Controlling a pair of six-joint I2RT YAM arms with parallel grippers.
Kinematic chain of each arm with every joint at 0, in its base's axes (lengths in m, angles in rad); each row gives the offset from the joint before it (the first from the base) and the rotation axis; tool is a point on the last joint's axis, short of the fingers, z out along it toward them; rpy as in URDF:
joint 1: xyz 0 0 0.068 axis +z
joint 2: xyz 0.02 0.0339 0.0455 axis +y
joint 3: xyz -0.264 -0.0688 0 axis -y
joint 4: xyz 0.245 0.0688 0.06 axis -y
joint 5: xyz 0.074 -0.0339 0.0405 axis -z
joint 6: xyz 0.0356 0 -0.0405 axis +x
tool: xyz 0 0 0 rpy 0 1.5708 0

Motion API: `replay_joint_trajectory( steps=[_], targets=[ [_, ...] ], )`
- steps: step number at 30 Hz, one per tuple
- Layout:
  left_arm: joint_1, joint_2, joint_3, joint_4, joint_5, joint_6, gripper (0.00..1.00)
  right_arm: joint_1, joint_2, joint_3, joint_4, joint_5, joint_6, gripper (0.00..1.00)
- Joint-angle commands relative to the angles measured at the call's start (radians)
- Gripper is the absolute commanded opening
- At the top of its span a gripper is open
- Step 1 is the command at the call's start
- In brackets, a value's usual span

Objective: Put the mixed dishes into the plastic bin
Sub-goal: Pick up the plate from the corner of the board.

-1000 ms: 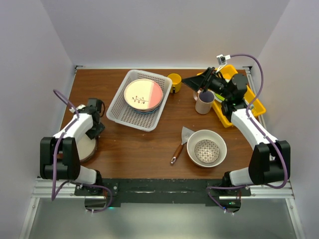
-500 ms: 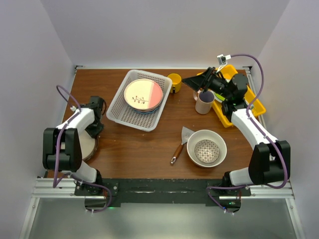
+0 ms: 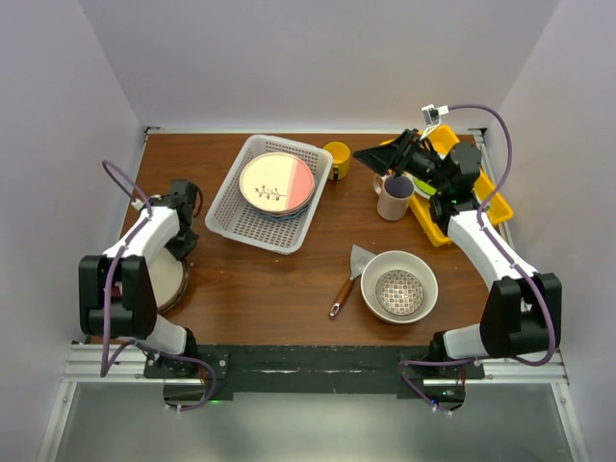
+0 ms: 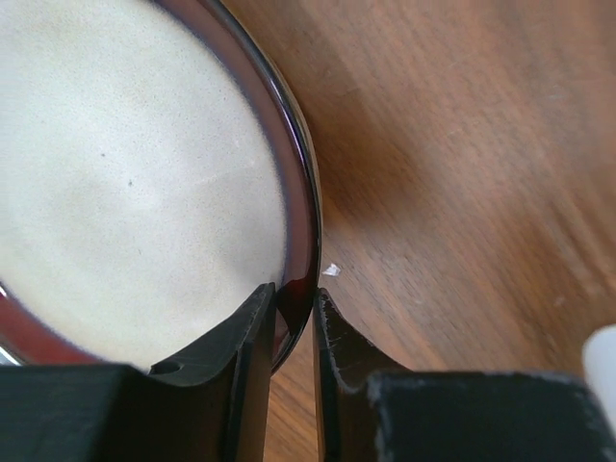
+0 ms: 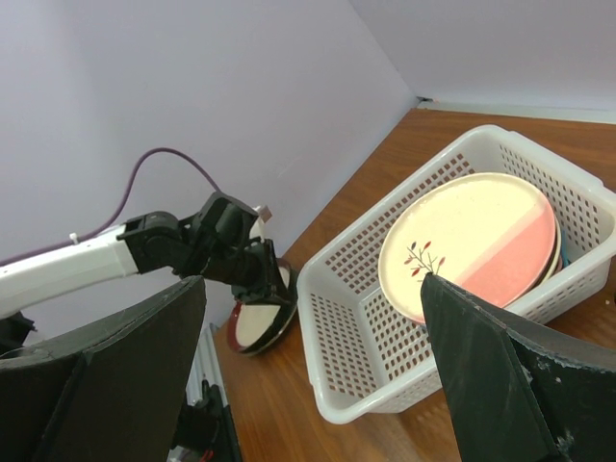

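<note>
The red-rimmed cream plate (image 3: pixel 164 281) lies at the table's left edge, and its rim (image 4: pixel 306 192) runs between the jaws of my left gripper (image 4: pixel 292 294), which is shut on it. The white plastic bin (image 3: pixel 252 231) stands at the back centre and holds a cream-and-pink plate (image 3: pixel 277 183) on top of other plates. My right gripper (image 3: pixel 382 160) hangs open high above the table. A yellow mug (image 3: pixel 337 157) stands by the bin's right side. The large cream bowl (image 3: pixel 419 274), at the front right, holds the small patterned bowl (image 3: pixel 397 292).
A wooden-handled spatula (image 3: pixel 346 281) lies left of the big bowl. Under my right arm at the back right sits the yellow tray (image 3: pixel 438 231). Walls close the table in on the left, back and right. In the right wrist view, the left arm (image 5: pixel 87 265) reaches over the plate (image 5: pixel 252 327) beside the bin (image 5: pixel 356 318).
The left gripper's jaws have closed in on the plate's rim, and the left wrist has shifted slightly. The right arm has not moved.
</note>
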Motion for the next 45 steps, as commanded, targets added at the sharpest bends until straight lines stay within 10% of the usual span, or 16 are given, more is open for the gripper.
replay_joint_trajectory(
  steps=[1,30,45],
  targets=[
    [0.007,-0.078,0.07,-0.013,0.007,-0.009,0.1,-0.006,-0.043,-0.003,0.049,-0.018,0.004,0.98],
    [0.007,-0.383,0.281,-0.119,0.073,-0.041,0.0,-0.016,-0.047,-0.006,0.049,-0.012,0.01,0.98],
    [0.007,-0.638,0.16,0.074,0.162,-0.098,0.0,-0.014,-0.043,-0.003,0.063,-0.03,0.018,0.98]
  ],
)
